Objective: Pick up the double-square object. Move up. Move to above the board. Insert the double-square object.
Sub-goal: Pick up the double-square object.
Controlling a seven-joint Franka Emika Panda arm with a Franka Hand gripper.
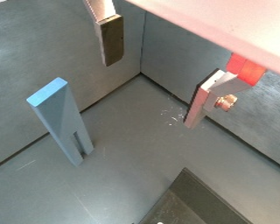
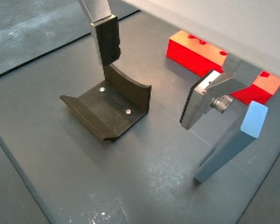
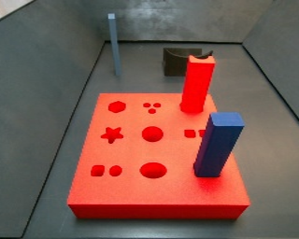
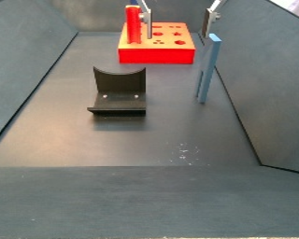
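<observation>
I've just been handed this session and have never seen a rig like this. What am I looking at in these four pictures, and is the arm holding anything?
It is one robot arm with a two-finger gripper. Two cameras ride on its wrist and look down past the silver fingers. Two more are fixed beside the grey floor.

On the floor lies the board, a red block with shaped holes. A red post and a dark-blue post stand in it. The dark L-shaped fixture is part of the rig.

The double-square object is the thin pale-blue rod. It stands upright on the floor, apart from the board.

The gripper is open and holds nothing. It hangs near the rod, which is outside the fingers.
</observation>
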